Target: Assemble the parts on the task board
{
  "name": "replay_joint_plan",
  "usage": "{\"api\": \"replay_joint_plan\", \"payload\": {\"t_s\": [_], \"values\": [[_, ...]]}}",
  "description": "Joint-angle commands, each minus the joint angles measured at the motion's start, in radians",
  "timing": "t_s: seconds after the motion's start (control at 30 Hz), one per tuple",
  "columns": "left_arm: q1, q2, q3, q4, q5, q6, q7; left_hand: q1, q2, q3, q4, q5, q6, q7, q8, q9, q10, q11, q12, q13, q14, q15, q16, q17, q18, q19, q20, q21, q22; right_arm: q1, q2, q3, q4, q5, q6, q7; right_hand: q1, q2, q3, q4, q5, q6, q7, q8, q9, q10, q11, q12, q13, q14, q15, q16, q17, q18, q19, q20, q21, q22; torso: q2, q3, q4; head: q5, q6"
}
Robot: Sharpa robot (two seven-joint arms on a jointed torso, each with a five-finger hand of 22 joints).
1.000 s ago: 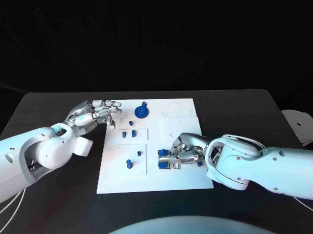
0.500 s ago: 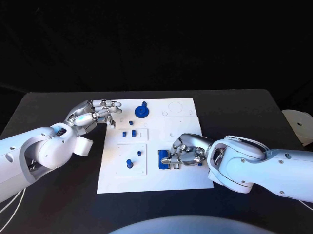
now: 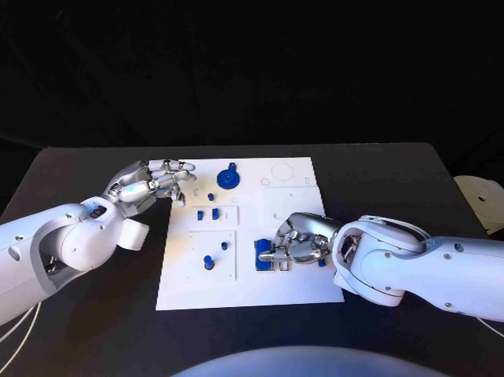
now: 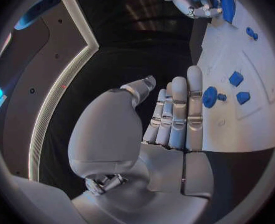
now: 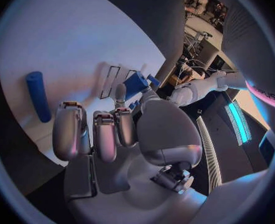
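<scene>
The right robot hand curls over a small blue rectangular plastic part on the white task board, seemingly seating it. At ten o'clock, the left robot hand hovers, fingers together, holding nothing.

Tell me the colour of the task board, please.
The task board is white; the head view shows it best.

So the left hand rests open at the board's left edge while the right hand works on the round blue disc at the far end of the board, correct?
Not quite. The right hand is at the near part of the task board, over the blue rectangular part, as the head view shows. The round blue disc lies untouched at the far end. The left hand is at the left edge.
</scene>
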Motion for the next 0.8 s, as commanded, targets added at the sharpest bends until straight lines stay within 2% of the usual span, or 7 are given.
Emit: {"api": "replay_joint_plan", "payload": {"t_s": [0.03, 0.23, 0.8], "values": [[0.000, 0.001, 0.001, 0.003, -0.002, 0.017, 0.005, -0.008, 0.005, -0.004, 0.003, 0.002, -0.003, 0.004, 0.001, -0.002, -0.006, 0.000, 0.006, 0.001, -0.008, 0.002, 0.005, 0.001, 0.013, -0.004, 0.000, 0.005, 0.001, -0.003, 0.000, -0.003, -0.005, -0.026, 0.037, -0.018, 0.019, -0.002, -0.007, 0.001, 0.004, -0.001, -0.007, 0.004, -0.001, 0.017, -0.007, 0.003, 0.123, 0.092, -0.006, 0.004, 0.204, -0.006, 0.010, -0.004, 0.004, 0.129, 0.000, 0.0001, -0.0004, 0.001, 0.000], [0.000, 0.000, 0.001, 0.003, -0.002, 0.016, 0.005, -0.009, 0.006, -0.004, 0.004, 0.002, -0.003, 0.005, 0.001, -0.002, -0.007, 0.000, 0.006, 0.001, -0.008, 0.002, 0.005, 0.002, 0.013, -0.005, 0.000, 0.006, 0.001, -0.003, -0.007, -0.003, -0.007, -0.058, 0.024, -0.026, 0.066, 0.012, -0.002, -0.003, 0.000, 0.000, -0.009, 0.005, -0.005, 0.020, -0.009, 0.006, 0.127, 0.093, -0.008, 0.005, 0.207, -0.006, 0.012, -0.006, 0.007, 0.133, 0.000, 0.0008, 0.0000, 0.001, -0.001], [0.000, 0.000, 0.001, 0.001, -0.002, 0.016, 0.004, -0.009, 0.006, -0.004, 0.004, 0.002, -0.003, 0.005, 0.001, -0.002, -0.007, 0.000, 0.006, 0.001, -0.008, 0.002, 0.005, 0.002, 0.013, -0.005, 0.000, 0.006, 0.001, -0.003, -0.027, -0.002, 0.007, -0.077, -0.024, -0.007, 0.086, 0.006, -0.007, -0.003, -0.007, 0.000, -0.009, 0.004, -0.008, 0.021, -0.009, 0.006, 0.128, 0.093, -0.008, 0.004, 0.206, -0.006, 0.012, -0.006, 0.005, 0.133, 0.000, 0.0003, -0.0004, 0.002, 0.001]]}}
